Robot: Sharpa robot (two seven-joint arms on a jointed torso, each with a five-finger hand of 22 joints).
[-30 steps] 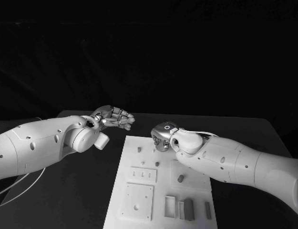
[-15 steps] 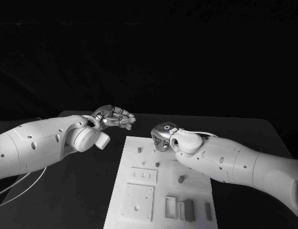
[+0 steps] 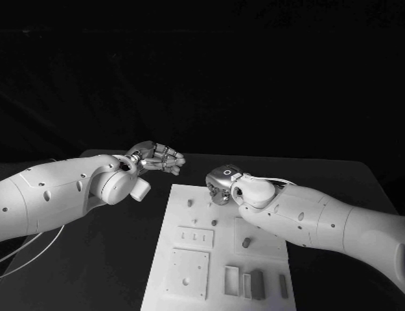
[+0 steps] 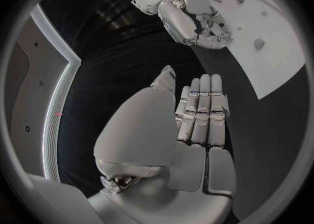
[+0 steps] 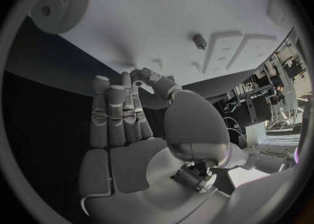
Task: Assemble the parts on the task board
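Now: left silver hand empty, fingers straight and pressed together; right hand [image 3: 221, 186] pinching a small part over white flat task board [image 3: 188, 259], left hand [image 3: 155, 159] upper left. Risk: clipping a small upright peg [image 3: 246, 242].

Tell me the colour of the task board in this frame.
White; the task board stands out against the black table, best seen in the head view.

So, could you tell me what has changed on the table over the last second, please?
Very little. The left hand has drifted slightly away from the robot, holding nothing, its fingers straight and together. The right hand has stayed over the far end of the task board, holding a small part between thumb and finger. The small parts on the board lie where they were; nothing was taken hold of or let go.
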